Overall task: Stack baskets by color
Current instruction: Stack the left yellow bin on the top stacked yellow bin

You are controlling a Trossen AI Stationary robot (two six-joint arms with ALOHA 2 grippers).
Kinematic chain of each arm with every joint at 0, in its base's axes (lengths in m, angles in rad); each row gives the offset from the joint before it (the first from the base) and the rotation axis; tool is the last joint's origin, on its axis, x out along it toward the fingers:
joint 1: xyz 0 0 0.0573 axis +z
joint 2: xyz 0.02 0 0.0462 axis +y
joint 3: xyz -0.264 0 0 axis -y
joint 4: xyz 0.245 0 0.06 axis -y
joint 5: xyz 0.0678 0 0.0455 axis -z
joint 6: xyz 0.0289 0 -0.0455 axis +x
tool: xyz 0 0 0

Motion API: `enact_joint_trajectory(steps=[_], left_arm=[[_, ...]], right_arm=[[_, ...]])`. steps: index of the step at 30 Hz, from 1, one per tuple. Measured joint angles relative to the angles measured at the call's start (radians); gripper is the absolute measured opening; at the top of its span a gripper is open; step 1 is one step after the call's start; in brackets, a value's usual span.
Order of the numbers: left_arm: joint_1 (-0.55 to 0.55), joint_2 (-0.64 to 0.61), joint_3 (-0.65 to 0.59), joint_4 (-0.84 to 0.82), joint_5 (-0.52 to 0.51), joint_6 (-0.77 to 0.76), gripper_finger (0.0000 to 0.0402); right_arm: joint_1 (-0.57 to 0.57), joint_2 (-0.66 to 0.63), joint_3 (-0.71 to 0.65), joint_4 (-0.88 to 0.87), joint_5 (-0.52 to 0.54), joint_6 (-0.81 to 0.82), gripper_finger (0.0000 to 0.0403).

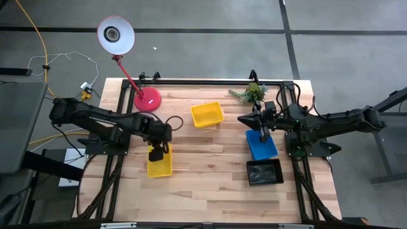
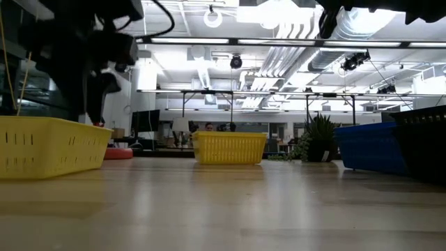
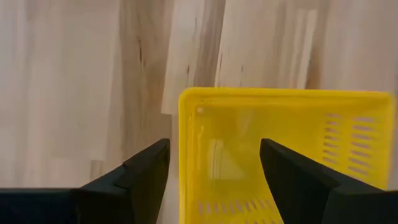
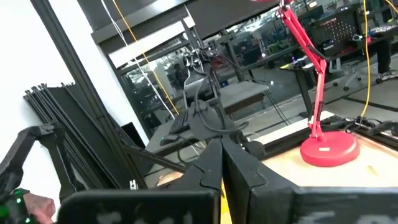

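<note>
Open left gripper astride yellow basket wall

Red-based desk lamp at table's far-left, small green plant far-right

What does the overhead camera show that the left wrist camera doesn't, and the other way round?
Only the high view shows the second yellow basket, blue basket, black basket, lamp, plant and the waiting right gripper over the blue one. Only the left wrist view shows the fingers open astride the basket's wall. Both show the left gripper above the near yellow basket.
</note>
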Motion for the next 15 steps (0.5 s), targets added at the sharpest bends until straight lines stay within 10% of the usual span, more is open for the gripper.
enact_joint_trajectory(steps=[15], left_arm=[[-0.007, 0.009, -0.172, 0.167, -0.111, -0.03, 0.0162]], right_arm=[[0.0, 0.0, 0.0, -0.027, 0.0, 0.0, 0.0]])
